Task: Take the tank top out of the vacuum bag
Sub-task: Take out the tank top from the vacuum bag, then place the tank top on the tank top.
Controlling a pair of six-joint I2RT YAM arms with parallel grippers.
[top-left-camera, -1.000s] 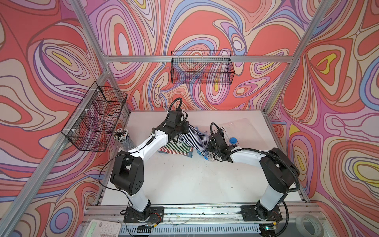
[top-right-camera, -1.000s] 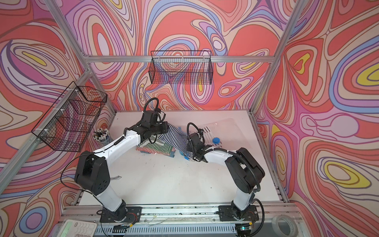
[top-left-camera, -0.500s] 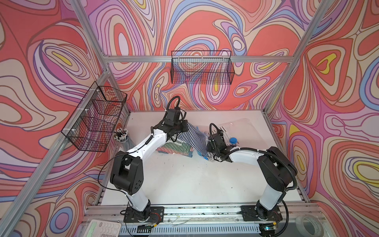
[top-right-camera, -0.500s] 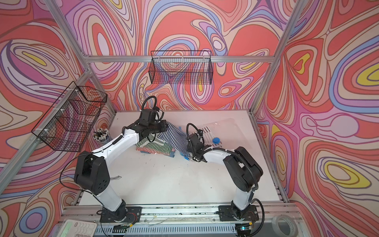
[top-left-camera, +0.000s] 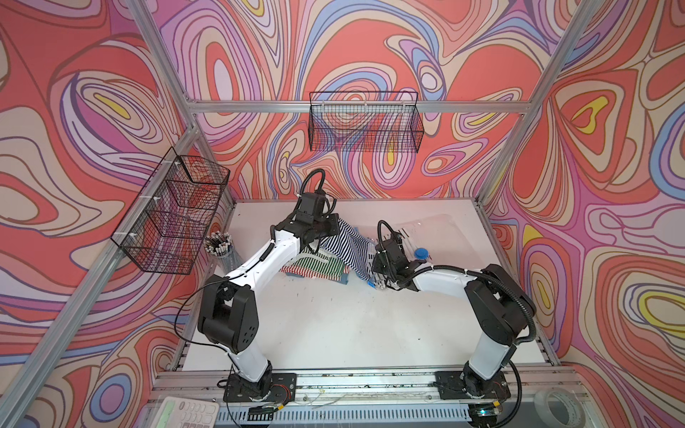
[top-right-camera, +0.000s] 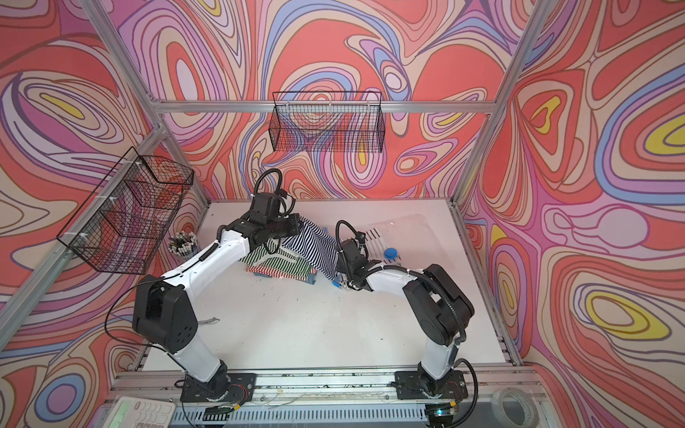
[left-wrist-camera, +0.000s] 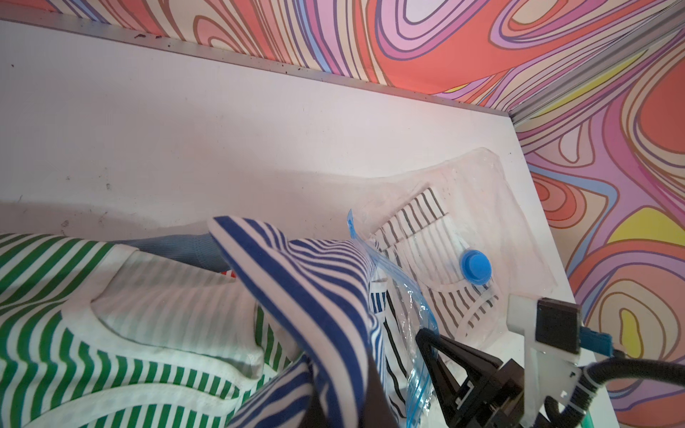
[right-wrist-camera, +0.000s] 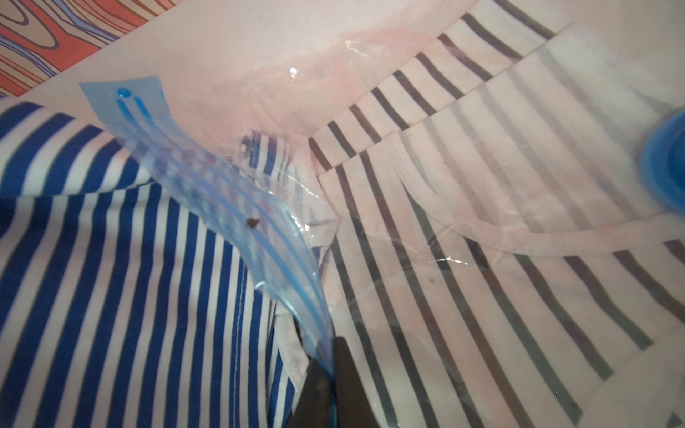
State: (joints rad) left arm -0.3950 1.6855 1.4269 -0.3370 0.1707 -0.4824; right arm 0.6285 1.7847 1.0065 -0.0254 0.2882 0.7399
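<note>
looks mostly done: blue striped tank top [left-wrist-camera: 315, 281] nearly all out of the vacuum bag [left-wrist-camera: 493, 192], only its end tucked under the zip strip [right-wrist-camera: 222, 200]. left to do: pull that last bit free. left gripper [top-left-camera: 332, 229] squeezed tight on the tank top, cloth hanging just below. right gripper [right-wrist-camera: 330, 367] pinching the zip strip, bag lying on the table beyond it.

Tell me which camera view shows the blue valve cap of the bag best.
The left wrist view: the blue valve cap is whole, large and sharp, on the clear bag. The right wrist view cuts the cap off at the picture's edge. In both top views the cap is only a small blue dot.
</note>
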